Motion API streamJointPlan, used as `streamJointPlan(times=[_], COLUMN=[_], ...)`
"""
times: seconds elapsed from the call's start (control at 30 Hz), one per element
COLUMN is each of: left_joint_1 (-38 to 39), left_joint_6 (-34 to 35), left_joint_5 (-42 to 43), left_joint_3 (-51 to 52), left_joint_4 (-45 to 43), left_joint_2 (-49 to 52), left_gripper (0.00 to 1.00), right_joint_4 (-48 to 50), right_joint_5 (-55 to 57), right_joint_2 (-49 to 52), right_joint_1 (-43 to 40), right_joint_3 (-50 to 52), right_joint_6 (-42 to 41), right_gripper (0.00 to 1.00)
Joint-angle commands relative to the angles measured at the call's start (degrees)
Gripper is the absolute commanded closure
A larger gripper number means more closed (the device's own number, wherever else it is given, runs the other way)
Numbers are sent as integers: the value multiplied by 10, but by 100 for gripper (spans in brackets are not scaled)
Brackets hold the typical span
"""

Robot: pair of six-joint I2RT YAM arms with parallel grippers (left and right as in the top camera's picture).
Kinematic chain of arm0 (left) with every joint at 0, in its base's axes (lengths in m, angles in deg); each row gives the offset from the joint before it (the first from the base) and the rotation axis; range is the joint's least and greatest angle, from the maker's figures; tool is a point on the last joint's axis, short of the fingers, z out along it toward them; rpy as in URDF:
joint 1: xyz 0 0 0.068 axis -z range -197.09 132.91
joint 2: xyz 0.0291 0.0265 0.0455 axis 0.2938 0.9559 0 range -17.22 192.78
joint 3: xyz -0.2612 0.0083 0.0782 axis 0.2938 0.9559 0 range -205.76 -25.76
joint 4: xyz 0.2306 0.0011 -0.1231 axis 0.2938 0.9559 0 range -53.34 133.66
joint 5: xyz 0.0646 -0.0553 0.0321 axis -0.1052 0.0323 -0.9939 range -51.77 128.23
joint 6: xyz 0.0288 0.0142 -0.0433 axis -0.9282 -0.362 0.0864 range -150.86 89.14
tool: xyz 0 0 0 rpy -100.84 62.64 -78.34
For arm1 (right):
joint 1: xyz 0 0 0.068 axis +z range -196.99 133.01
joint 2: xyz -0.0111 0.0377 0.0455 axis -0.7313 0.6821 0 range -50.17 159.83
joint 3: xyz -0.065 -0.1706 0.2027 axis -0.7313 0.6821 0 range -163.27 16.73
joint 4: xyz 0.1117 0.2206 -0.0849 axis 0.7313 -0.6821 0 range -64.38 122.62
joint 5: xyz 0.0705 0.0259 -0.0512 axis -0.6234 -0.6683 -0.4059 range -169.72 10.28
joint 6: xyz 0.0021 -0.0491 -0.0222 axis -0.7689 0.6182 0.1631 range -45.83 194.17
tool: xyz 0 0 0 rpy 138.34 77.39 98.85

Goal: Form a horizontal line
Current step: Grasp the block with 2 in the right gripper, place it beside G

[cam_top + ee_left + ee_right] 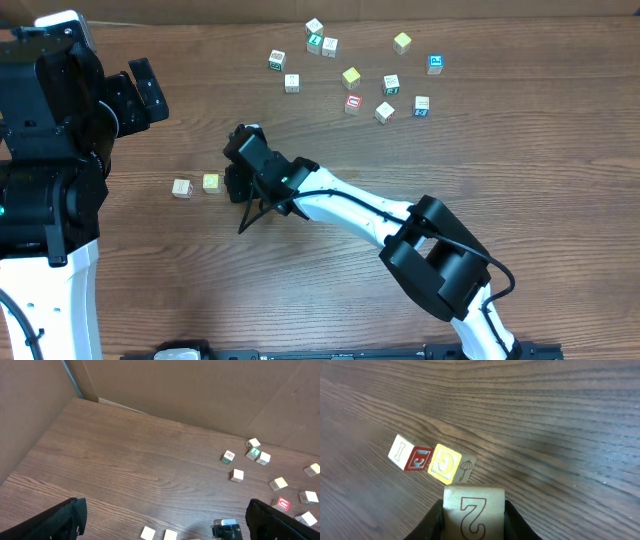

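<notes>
Nearest cube (473, 510): pale, "2" outline possibly green. Middle cube (445, 463): yellow face, G. Far cube (410, 453): pale, red side.

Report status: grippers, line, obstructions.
Left gripper open, away from cubes. Right gripper shut on 2 cube, next to yellow cube, pale cube. No obstruction seen.

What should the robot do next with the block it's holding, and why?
Probably set it down right next to the yellow G cube, then let go. The right gripper is shut on the number 2 cube, close to the yellow G cube and the pale cube, which lie side by side. That would make three in a row.
</notes>
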Motion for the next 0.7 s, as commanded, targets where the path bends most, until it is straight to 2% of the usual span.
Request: streamJointPlan(times=[0.0,0.13,0.37,0.5,0.57,0.67], left_joint_1=[-2,-2,-2,-2,-2,-2], left_joint_6=[10,10,10,10,10,10], left_joint_5=[7,7,7,7,7,7], left_joint_3=[-12,-12,-12,-12,-12,-12], left_joint_4=[-2,-2,-2,-2,-2,-2], left_joint_2=[3,3,3,3,3,3], left_gripper=[1,1,0,0,0,1], right_joint_4=[14,29,38,48,48,48], right_joint_5=[39,38,60,57,35,30], right_joint_2=[15,33,41,46,49,53], right_joint_1=[2,2,2,2,2,2], right_joint_3=[-6,-6,-6,-6,-6,-6], right_joint_6=[-71,-115,-121,-121,-124,-132], right_gripper=[88,88,85,82,76,73])
